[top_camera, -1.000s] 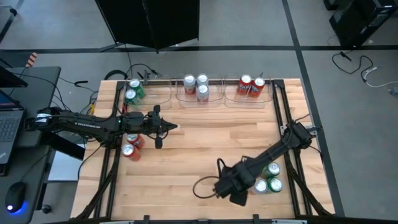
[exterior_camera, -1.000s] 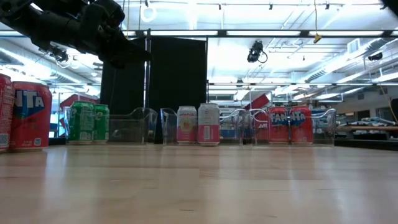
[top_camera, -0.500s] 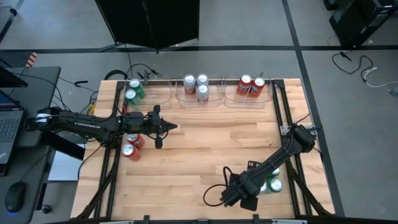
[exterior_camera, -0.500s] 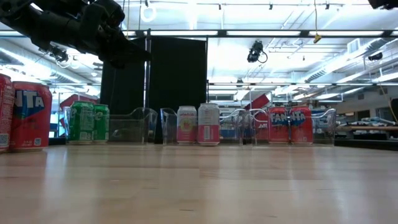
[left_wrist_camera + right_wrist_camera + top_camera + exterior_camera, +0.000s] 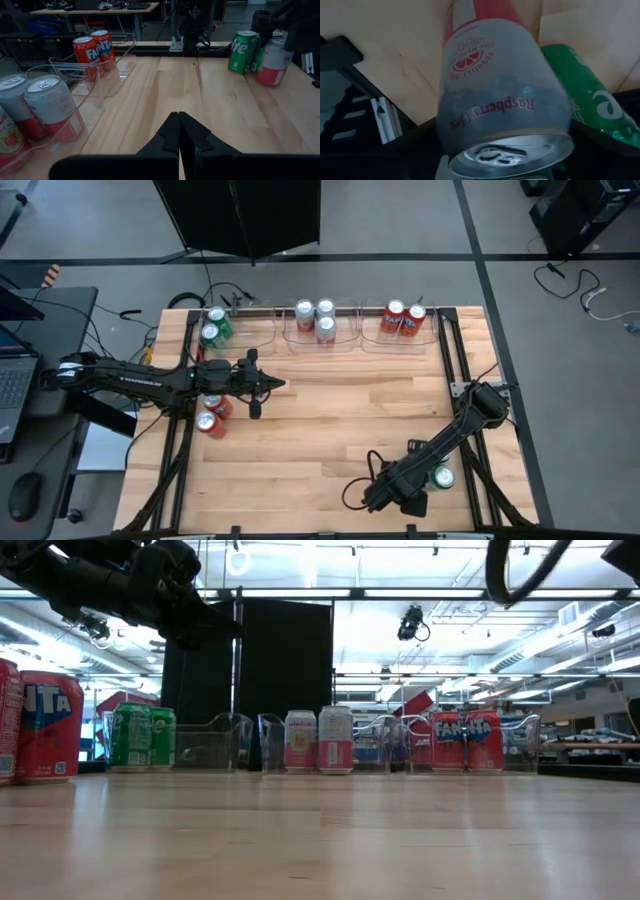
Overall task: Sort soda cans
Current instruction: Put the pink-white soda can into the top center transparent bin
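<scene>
The left gripper (image 5: 276,385) hangs above the counter (image 5: 320,430), nearer than the middle tray (image 5: 342,342) and to that tray's left – its fingers pressed together on nothing. Two red cans (image 5: 211,416) stand on the counter under that arm, further left of the middle tray.

The right gripper (image 5: 392,492) is down at the near right corner, well apart from the middle tray and diagonally across the counter from it. A white can (image 5: 500,100) fills the right wrist view directly in front of this gripper, silver top toward the camera, its label reading "Raspberry Lime". Whether the gripper is pinching the white can or merely spread about it I cannot tell. A green can (image 5: 585,100) stands just beside the white can; from above, it shows next to the arm.

Three white cans (image 5: 317,318) sit in the middle tray. Two green cans (image 5: 213,326) sit in the tray to its left, and two Fanta cans (image 5: 404,318) in the tray to its right – all along the far edge.
</scene>
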